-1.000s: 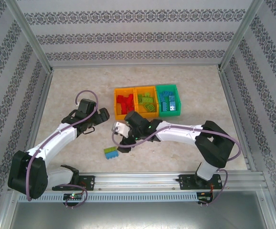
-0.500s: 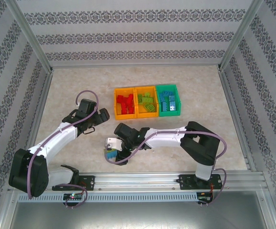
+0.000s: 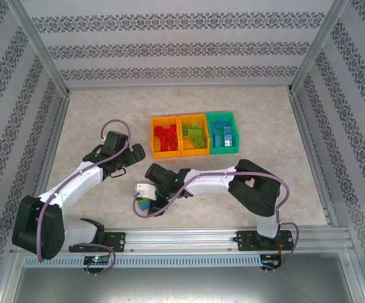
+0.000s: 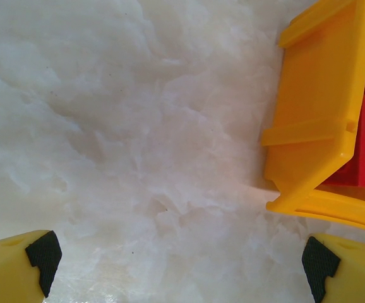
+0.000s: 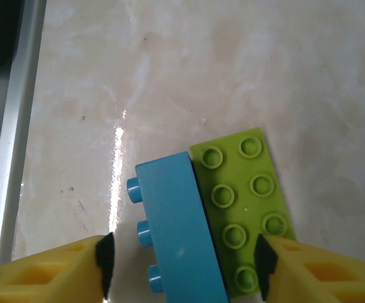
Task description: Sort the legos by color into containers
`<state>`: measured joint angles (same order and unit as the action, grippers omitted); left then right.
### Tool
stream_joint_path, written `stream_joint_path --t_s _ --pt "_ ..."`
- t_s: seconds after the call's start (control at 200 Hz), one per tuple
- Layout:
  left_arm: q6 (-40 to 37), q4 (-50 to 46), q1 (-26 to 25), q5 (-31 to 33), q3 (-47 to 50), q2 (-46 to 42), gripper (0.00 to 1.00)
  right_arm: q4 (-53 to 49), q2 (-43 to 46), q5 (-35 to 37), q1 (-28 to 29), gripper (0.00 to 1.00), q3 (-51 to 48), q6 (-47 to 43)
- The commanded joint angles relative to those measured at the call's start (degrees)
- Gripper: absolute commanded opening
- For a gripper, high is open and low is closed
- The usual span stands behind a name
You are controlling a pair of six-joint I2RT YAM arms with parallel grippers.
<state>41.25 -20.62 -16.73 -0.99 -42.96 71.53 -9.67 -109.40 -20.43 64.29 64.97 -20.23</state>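
Open tabletop [image 4: 138, 158] ahead of left end effector [image 4: 181, 259]; orange bin [image 4: 315, 113] flanks it.

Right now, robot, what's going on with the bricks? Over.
Left end effector open, beside orange bin. Right end effector open, straddling blue brick and light green brick. Nothing blocking them.

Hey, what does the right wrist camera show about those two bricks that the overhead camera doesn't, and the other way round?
Right wrist view: the blue brick lies on its side, studs pointing left, touching the green brick, which lies flat with eight studs up. There is a gap between the blue studs and the nearer finger of the right hand.
Overhead view: the three joined bins, already part filled, and the left hand near the leftmost one.
Both: the two bricks between the right hand's fingers.
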Motion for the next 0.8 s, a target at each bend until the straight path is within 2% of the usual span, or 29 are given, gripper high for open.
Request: stream_joint_path --t_s 0.0,0.08,0.37,0.575,0.794 --pt "0.93 -0.85 1.06 -0.15 0.56 0.34 1.0 -1.17 -1.53 0.08 0.79 0.54 0.22 -0.44" --pt "0.98 -0.82 1.06 -0.24 0.6 0.34 1.0 -0.81 -0.92 0.67 0.91 0.46 -0.27 -0.32" --pt "1.08 -0.83 1.13 -0.42 0.59 0.35 1.0 -1.99 0.01 5.7 0.84 0.39 -1.15 -1.35" --pt "1.17 -1.04 1.16 -0.26 0.66 0.23 1.0 1.08 4.87 5.88 -1.1 0.32 -5.01 0.82" --pt "1.43 -0.74 1.11 -0.41 0.76 0.43 1.0 3.06 9.49 5.83 -4.54 0.31 -8.3 2.97"
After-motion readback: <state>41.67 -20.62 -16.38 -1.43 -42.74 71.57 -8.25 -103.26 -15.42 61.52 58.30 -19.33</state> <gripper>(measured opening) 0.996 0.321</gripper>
